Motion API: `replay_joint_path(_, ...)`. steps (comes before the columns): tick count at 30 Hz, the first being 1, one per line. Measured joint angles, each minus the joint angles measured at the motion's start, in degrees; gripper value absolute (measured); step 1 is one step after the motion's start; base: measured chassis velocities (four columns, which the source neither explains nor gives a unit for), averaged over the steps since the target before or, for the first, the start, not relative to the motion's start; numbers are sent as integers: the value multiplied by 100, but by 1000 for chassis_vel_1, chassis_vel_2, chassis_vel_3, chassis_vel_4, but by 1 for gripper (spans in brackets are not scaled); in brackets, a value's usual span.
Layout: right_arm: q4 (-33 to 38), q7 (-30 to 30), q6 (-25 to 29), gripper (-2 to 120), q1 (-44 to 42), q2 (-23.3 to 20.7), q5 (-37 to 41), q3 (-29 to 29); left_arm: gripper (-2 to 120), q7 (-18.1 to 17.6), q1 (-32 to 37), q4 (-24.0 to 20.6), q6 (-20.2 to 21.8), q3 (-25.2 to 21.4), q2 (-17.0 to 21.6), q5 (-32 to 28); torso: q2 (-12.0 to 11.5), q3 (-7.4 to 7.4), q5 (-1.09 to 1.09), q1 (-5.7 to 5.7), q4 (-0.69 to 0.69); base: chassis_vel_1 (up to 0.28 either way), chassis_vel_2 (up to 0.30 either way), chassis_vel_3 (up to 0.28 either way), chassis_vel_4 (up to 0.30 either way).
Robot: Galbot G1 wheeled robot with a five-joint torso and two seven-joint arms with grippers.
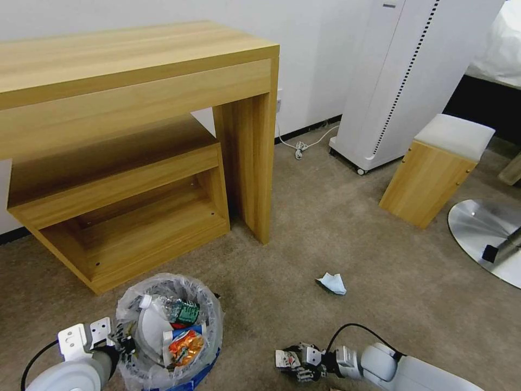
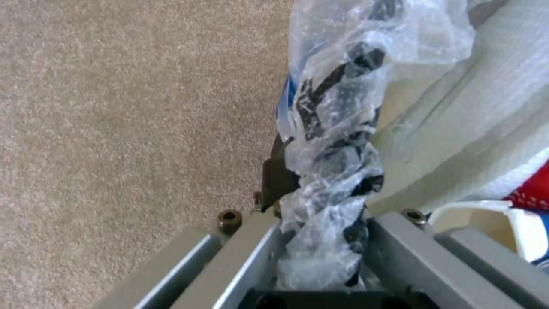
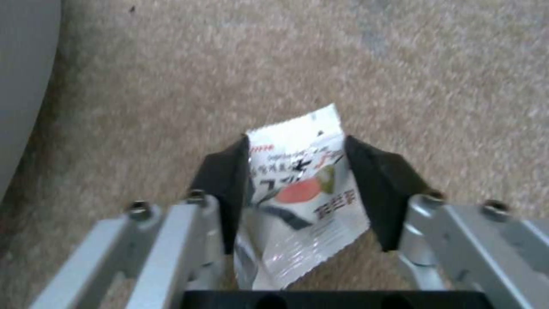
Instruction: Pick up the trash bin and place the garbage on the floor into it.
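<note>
Left pincer point(image 2: 320, 240) at 7 o'clock is clamped on the trash bin point(image 1: 169, 331) rim and liner, presumably to carry it along. Right pincer point(image 3: 297, 189) at 5 o'clock is closing on a white wrapper point(image 3: 300, 201); its print is unreadable. A tissue point(image 1: 331, 283) lies on the floor point(image 1: 380, 260).
</note>
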Motion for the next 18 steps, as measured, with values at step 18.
replay_joint_path(18,117,-49,-32,0,54,-38,166,12,0,5,4,-6,0,3,-6,2,0,0,0,0,0,0,0,0,0)
